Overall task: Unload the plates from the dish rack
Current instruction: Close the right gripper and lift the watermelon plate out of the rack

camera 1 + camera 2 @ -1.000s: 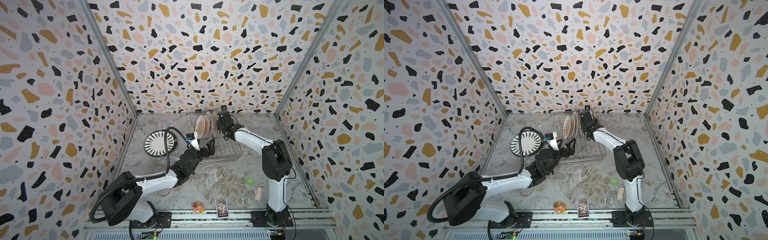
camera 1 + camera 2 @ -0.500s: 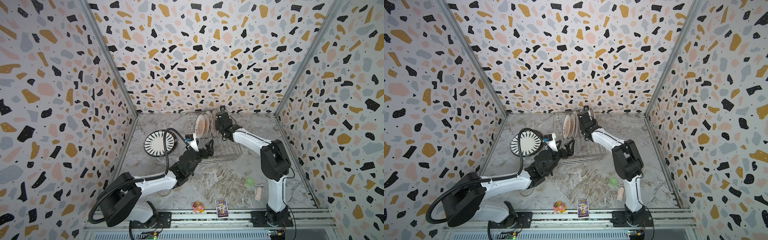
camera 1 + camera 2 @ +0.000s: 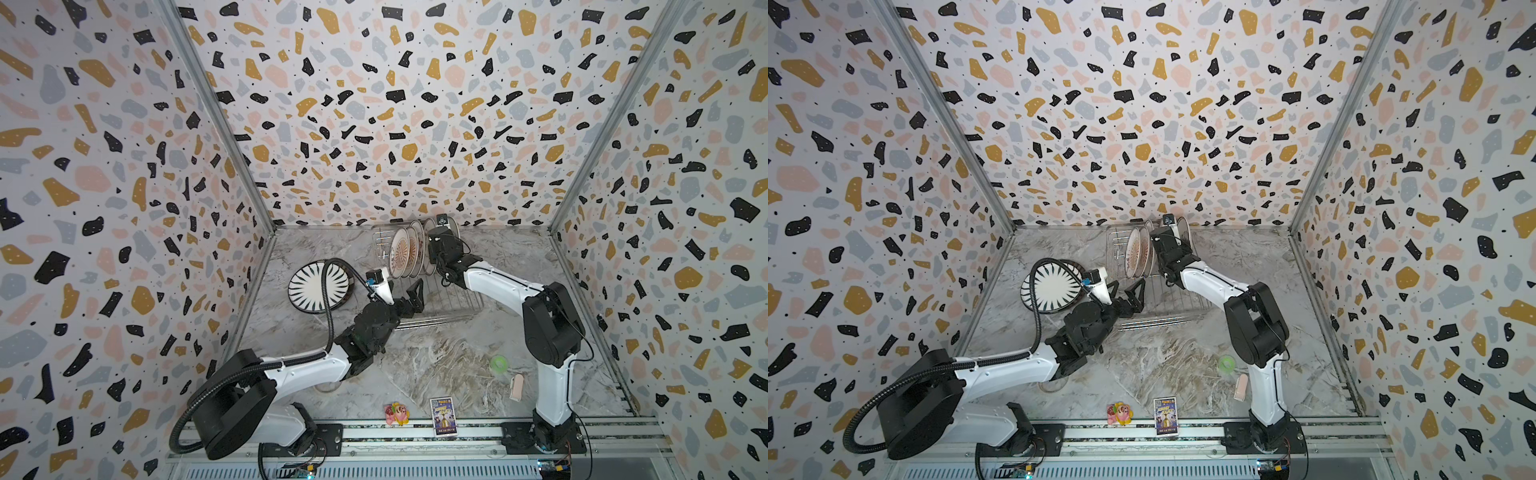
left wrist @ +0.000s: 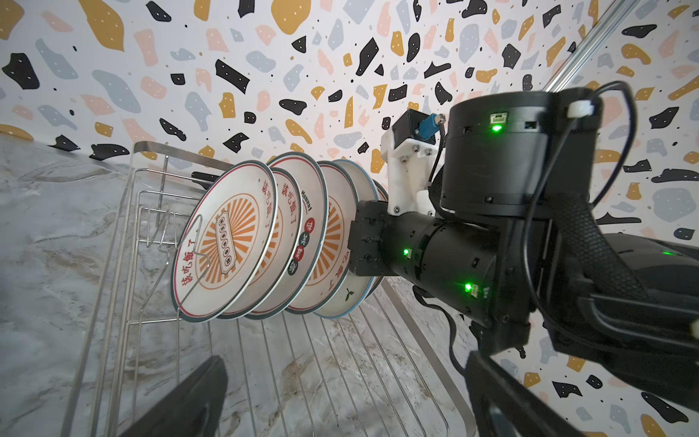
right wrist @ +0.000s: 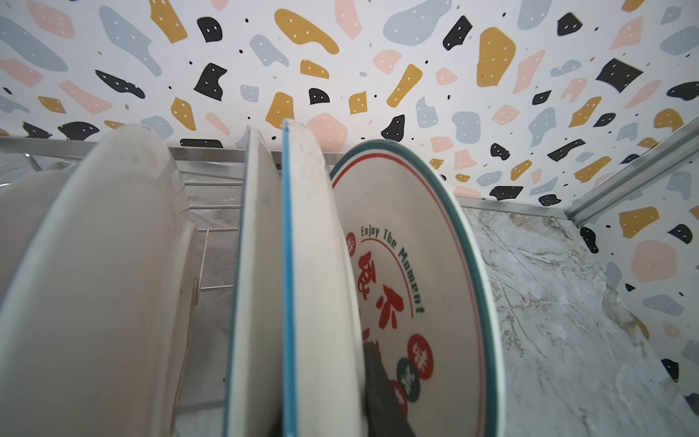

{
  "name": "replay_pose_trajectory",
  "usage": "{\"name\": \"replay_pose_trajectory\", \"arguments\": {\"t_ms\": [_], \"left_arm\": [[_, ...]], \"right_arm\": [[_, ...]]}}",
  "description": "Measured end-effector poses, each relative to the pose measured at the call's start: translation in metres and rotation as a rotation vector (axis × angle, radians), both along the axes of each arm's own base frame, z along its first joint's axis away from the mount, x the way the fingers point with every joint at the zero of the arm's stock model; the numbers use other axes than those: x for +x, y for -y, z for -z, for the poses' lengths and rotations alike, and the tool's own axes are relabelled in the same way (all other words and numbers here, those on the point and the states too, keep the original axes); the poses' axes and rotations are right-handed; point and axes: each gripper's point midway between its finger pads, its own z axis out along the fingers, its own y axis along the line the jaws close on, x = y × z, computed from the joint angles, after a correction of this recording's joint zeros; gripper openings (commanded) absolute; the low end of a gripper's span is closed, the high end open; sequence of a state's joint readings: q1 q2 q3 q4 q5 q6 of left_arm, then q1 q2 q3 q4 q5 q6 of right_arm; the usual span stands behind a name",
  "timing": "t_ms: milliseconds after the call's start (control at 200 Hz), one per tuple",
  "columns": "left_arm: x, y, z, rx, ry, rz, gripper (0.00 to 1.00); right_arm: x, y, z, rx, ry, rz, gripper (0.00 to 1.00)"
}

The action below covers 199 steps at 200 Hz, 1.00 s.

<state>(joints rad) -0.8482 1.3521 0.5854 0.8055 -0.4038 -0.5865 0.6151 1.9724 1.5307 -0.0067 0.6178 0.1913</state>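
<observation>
Right wrist view puts the right fingers [image 5: 378, 393] down among the upright plates. One dark finger lies against a side of the blue-rimmed plate [image 5: 314, 265], in the gap it shares with the green-rimmed plate [image 5: 416, 265] lettered in red. Its partner is hidden behind the china, and the pair look drawn nearly together on that rim.

The left fingers [image 4: 196, 397] stand wide apart, holding nothing, over the near, bare wires of the dish rack [image 3: 446, 305]. The rack sits toward the far middle of the counter [image 3: 436, 357]. Its plates stand on edge in a tight, leaning row at its far end, with the sunburst plates [image 4: 227, 242] at the left of the row. A black-striped plate [image 3: 319, 286] already lies flat on the counter, left of the rack.

Judged from this, the held plate is glazed ceramic: rigid, fairly weighty for an edge pinch, slick and brittle. Held by the rim alone it will tend to swing about the fingers, so a deep, firm hold on the free edge suits it best. The neighbours lean close on both sides, so a draw along its own slot, clear of the prongs, looks safest against chipping.
</observation>
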Motion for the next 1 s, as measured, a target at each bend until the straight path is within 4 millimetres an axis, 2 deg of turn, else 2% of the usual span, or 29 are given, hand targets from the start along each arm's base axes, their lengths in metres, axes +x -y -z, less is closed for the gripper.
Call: {"name": "replay_pose_trajectory", "arguments": {"t_ms": [330, 746, 996], "left_arm": [[-0.004, -0.004, 0.005, 0.000, -0.006, 0.000, 1.00], [-0.007, -0.004, 0.003, -0.019, -0.006, 0.013, 1.00], [-0.009, -0.004, -0.002, -0.031, 0.001, 0.028, 1.00]], "right_arm": [[-0.031, 0.009, -0.011, -0.021, -0.004, -0.023, 0.14], [-0.056, 0.025, -0.042, 0.023, 0.038, -0.033, 0.14], [-0.076, 0.036, -0.046, 0.098, 0.025, -0.069, 0.13]]}}
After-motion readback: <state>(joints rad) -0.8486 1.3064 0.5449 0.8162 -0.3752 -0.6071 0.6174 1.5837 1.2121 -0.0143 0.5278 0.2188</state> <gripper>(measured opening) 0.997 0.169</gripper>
